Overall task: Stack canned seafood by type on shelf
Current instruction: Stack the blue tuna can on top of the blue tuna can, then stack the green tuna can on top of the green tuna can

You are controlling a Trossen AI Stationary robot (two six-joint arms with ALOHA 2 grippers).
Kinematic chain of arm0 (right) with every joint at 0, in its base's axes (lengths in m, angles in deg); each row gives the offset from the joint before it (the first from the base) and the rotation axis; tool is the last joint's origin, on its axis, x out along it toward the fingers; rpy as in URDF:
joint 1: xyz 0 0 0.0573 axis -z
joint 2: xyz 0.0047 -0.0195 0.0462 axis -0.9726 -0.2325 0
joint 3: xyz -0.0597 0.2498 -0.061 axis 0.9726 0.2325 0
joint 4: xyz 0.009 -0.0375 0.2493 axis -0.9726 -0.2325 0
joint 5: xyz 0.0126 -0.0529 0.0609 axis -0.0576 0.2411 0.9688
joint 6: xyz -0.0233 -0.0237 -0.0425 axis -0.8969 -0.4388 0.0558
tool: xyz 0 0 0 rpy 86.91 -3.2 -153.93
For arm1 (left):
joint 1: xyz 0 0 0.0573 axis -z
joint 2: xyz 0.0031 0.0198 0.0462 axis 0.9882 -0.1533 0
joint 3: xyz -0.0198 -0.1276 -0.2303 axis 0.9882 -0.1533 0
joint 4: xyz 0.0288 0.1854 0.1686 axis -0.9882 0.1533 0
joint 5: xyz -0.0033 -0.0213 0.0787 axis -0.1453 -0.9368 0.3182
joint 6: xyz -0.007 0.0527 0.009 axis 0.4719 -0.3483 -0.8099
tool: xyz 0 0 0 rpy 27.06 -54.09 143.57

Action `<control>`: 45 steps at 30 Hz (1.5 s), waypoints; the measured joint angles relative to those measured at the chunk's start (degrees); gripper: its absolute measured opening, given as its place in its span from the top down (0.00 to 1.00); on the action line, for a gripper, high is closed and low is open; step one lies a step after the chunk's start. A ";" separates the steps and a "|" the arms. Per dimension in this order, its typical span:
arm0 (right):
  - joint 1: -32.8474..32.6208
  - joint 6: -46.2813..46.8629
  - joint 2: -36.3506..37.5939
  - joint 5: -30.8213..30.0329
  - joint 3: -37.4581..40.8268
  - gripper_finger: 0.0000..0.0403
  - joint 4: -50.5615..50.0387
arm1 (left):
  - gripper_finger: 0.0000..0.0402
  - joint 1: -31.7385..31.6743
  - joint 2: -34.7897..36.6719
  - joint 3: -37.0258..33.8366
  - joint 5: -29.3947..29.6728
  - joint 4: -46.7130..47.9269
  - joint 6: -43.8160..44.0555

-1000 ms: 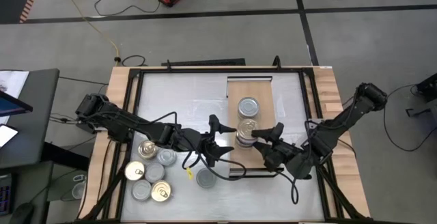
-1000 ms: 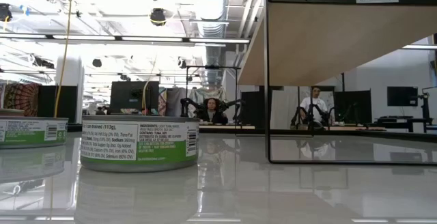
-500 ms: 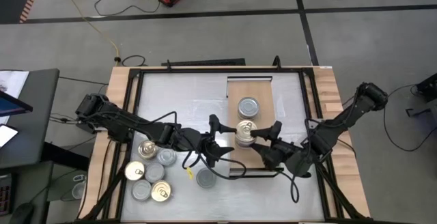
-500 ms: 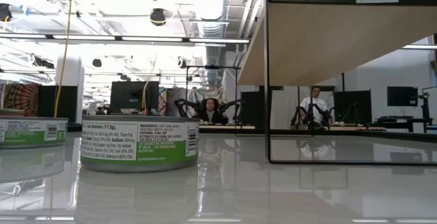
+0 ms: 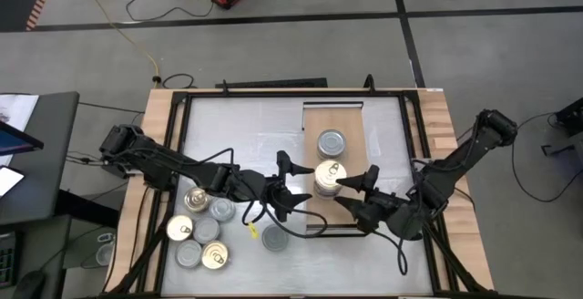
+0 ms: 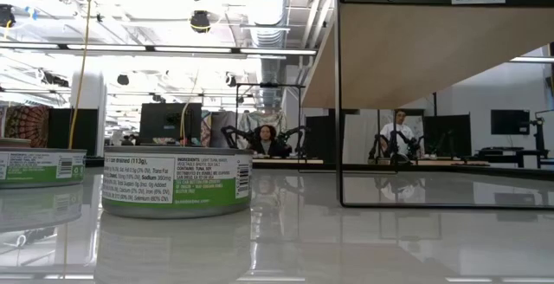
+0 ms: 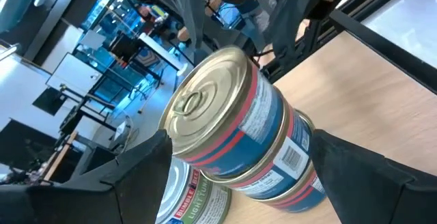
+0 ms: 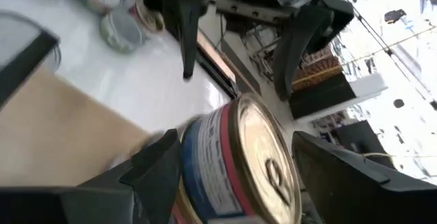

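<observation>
1. The grey-white tabletop (image 5: 246, 126) fills the middle of the high view inside a dark frame, with bare room in its upper left part and along its lower right.
2. The shelf (image 5: 351, 126), a light-wood board, runs from upper centre down to lower centre; its upper end is bare.
3. The room beyond, in the low view, shows bright ceiling lights, desks and two seated people far off.
4. On the shelf a stack of gold-lidded tins (image 5: 329, 177) stands at centre, with a silver-lidded tin (image 5: 332, 141) just above it in the frame.
5. The left gripper (image 5: 290, 186) sits just left of the stack, fingers spread wide, holding nothing.
6. The right gripper (image 5: 359, 193) sits just right of the stack, fingers apart, clear of the tin.
7. Loose tins (image 5: 200, 231) cluster at lower left; one lone tin (image 5: 274, 237) lies near the shelf's lower edge.
</observation>
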State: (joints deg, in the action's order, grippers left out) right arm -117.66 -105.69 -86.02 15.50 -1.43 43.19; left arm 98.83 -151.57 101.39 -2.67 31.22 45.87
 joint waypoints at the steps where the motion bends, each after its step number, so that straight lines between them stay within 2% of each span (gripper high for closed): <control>1: -0.11 -0.01 0.09 -0.47 0.04 0.23 0.13 | 0.17 0.00 0.00 0.00 -0.09 -0.23 -0.02; 8: -1.08 0.28 0.34 -0.94 0.04 0.23 -0.22 | 0.17 0.44 0.12 0.00 -0.16 -0.32 0.00; 11: -2.54 1.41 0.35 -0.95 0.04 0.23 0.92 | 0.17 2.49 2.33 -0.02 -0.18 2.49 0.65; 13: -3.88 2.45 0.37 -1.21 0.04 0.23 1.67 | 0.17 4.10 4.74 0.09 -0.24 6.58 4.63; 15: -4.98 3.88 0.38 -2.82 0.04 0.23 1.42 | 0.17 5.43 7.33 0.09 -0.05 13.73 11.66; 18: -6.52 7.58 1.34 -7.39 0.05 0.23 -0.89 | 0.17 6.34 10.41 0.07 -0.70 26.65 28.32; 21: -7.42 14.77 5.44 -7.76 0.06 0.23 -7.42 | 0.17 6.40 11.95 -0.07 -6.13 38.21 45.89; 23: -7.66 22.33 9.68 -7.65 0.06 0.23 -15.16 | 0.17 6.66 11.83 -1.49 -9.42 41.95 55.19; 27: -5.47 35.49 18.18 -7.70 0.08 0.23 -26.13 | 0.17 7.92 9.11 -5.75 -11.95 42.24 63.52; 33: -0.67 46.88 27.12 -7.59 0.37 0.23 -26.92 | 0.17 7.00 4.11 -9.26 -8.96 38.42 70.32; 38: 0.85 47.95 28.60 -7.62 1.89 0.23 -24.88 | 0.17 6.12 -0.23 -9.27 -13.57 33.36 74.11; 45: 1.25 47.05 26.70 -9.05 3.56 0.23 -23.70 | 0.18 6.56 -6.69 -9.27 -16.80 29.25 76.82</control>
State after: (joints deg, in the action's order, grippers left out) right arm -116.41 -58.64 -59.31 6.44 2.13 19.49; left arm 105.39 -158.26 92.12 -19.46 60.47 122.70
